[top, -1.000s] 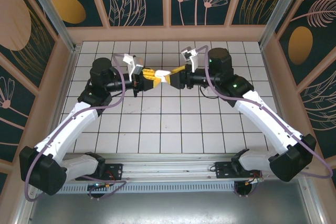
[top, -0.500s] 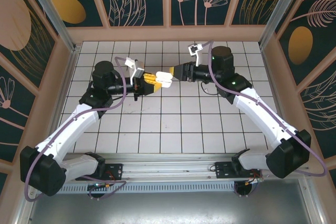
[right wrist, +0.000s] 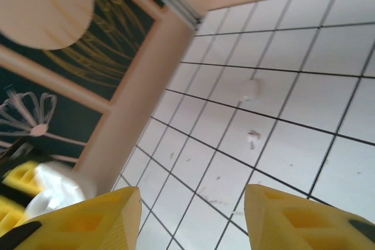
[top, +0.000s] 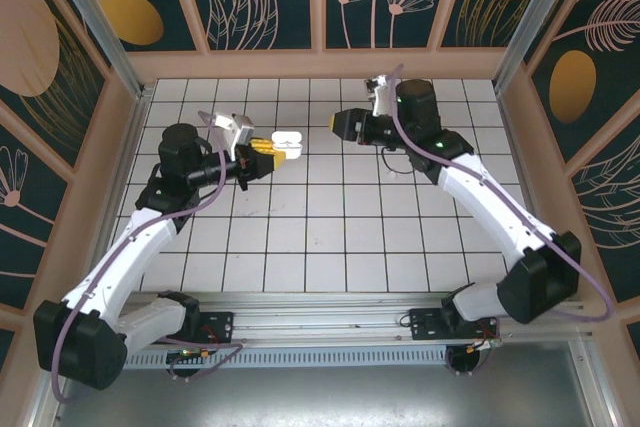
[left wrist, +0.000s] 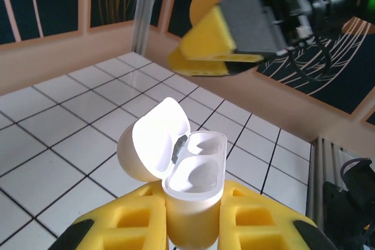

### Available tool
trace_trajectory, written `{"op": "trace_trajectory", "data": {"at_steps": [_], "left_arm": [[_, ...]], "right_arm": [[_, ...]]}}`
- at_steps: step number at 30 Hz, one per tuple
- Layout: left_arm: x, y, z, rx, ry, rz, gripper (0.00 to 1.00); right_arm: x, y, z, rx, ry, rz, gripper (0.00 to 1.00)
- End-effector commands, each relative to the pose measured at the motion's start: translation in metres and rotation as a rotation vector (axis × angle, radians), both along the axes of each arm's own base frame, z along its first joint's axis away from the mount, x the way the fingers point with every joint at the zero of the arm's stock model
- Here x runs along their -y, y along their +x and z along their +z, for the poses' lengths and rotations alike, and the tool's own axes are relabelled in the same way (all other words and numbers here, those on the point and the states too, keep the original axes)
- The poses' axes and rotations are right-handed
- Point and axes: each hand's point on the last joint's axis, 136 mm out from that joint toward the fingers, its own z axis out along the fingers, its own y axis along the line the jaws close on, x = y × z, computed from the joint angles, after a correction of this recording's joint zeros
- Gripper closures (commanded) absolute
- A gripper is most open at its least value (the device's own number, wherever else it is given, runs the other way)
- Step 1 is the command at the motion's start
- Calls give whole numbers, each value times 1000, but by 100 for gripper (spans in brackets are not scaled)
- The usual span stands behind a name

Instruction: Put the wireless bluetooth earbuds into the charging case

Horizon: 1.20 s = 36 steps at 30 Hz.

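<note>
Clamps left pincer [left wrist: 192, 218] on open charging case [left wrist: 196, 171], lid tipped back | holds right pincer [right wrist: 193, 215] apart, empty | two earbuds [right wrist: 249, 89] lying on tiled surface [right wrist: 328, 103]

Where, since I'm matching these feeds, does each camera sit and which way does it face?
Top external: above and behind the bases, looking down on the tiled table; both arms, left gripper holding the open charging case, right gripper open.
Left wrist: on the left wrist, looking past its fingers and the case toward the right gripper.
Right wrist: on the right wrist, looking down at the tiles and two earbuds; its fingers frame the bottom.
Shared: top and left wrist both show the case and the right gripper.
</note>
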Motion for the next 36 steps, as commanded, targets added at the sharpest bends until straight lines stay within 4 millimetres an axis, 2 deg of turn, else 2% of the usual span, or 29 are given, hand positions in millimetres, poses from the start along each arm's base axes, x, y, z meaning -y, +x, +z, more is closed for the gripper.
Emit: {"op": "trace_trajectory", "data": {"at_steps": [1, 7, 12, 16, 20, 23, 28, 36], "left_arm": [[-12, -3, -8, 14, 63, 63, 100], [-28, -13, -7, 56, 105, 140, 100], [-41, -22, -1, 88, 134, 203, 100], [-47, -31, 6, 102, 137, 217, 100], [-48, -43, 17, 119, 107, 211, 100], [-49, -50, 22, 123, 86, 206, 100], [-48, -57, 21, 104, 63, 192, 100], [-44, -63, 14, 72, 9, 164, 100]], "right_arm": [[0, 23, -47, -177, -77, -88, 53], [-42, 50, -101, -292, -151, -37, 57], [-96, 60, -140, -345, -239, 42, 58], [-124, 73, -172, -373, -316, 14, 58], [-154, 76, -205, -391, -365, 0, 58], [-175, 76, -223, -397, -382, 5, 58], [-190, 79, -243, -366, -427, -28, 58], [-190, 84, -256, -336, -450, -78, 58]]}}
